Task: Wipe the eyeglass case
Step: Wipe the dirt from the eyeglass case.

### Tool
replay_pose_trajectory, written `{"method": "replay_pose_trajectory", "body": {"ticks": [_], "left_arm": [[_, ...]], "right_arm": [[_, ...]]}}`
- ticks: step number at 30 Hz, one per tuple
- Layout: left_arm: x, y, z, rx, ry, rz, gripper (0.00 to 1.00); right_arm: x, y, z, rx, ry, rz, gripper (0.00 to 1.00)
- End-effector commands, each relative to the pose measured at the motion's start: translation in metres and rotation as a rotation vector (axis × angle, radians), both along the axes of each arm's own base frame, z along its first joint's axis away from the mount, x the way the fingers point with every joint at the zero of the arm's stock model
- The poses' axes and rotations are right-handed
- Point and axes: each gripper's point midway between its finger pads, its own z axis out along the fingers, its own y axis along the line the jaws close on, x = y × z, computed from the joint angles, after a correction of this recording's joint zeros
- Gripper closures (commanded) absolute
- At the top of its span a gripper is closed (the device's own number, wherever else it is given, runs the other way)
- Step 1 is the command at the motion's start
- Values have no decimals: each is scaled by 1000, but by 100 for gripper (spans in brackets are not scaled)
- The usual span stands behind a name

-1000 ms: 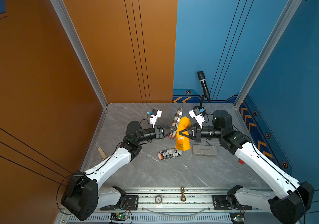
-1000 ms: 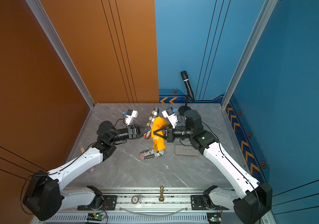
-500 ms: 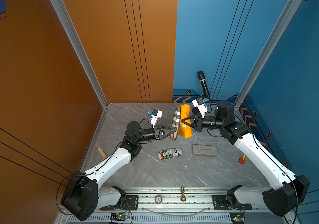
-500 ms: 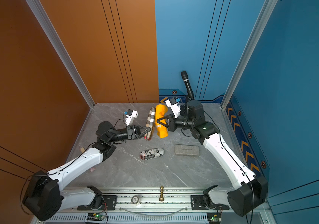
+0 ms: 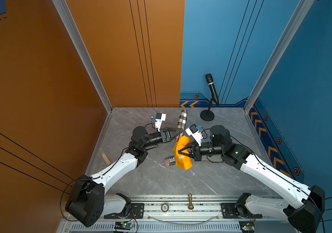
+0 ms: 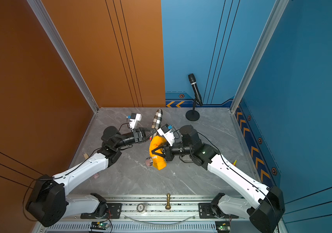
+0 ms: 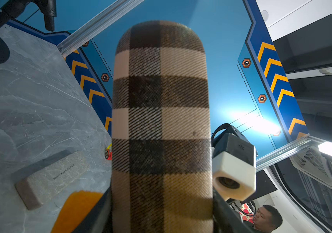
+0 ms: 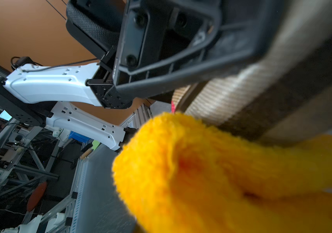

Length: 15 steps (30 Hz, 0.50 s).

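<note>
The eyeglass case (image 5: 182, 121) (image 6: 157, 120) is a brown and beige plaid tube held off the table, its far end pointing at the back wall. My left gripper (image 5: 180, 132) (image 6: 154, 132) (image 7: 162, 217) is shut on its near end, with a finger on each side of the eyeglass case (image 7: 161, 121). My right gripper (image 5: 179, 154) (image 6: 153, 154) is shut on a fluffy orange cloth (image 5: 182, 155) (image 6: 157, 156) that hangs in a bunch. In the right wrist view the orange cloth (image 8: 221, 177) lies against the eyeglass case (image 8: 262, 105) close to the left fingers.
A microphone on a stand (image 5: 211, 90) is at the back. A printed tube (image 5: 169, 161) lies under the cloth. A grey block (image 7: 52, 177) and a small red toy (image 7: 108, 154) lie on the right side. A chess piece (image 5: 190, 201) stands on the front rail, and a wooden piece (image 5: 106, 159) lies at the left edge.
The right gripper with the cloth slid up along the case toward its far end, then came back down to the near end. The left gripper has held the case still.
</note>
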Motion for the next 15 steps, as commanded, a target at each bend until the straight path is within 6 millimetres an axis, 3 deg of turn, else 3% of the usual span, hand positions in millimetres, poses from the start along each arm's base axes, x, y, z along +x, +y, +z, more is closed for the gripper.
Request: {"method": "replay_pose_trajectory", "body": {"ticks": [1,6,11,15], "left_arm": [[-1,4,11,-30,-63,33,59],[18,3,-13,67,-22,105,59],[36,4,-29,138,17,190,59],[39,5,-42,248,8,228,58]], "right_arm": [[15,-15,40,108,-68,-74,100],[25,-42,54,123,-87,-166,100],[47,-74,37,72,-28,-309,100],[63,-97,24,44,23,-404,100]]}}
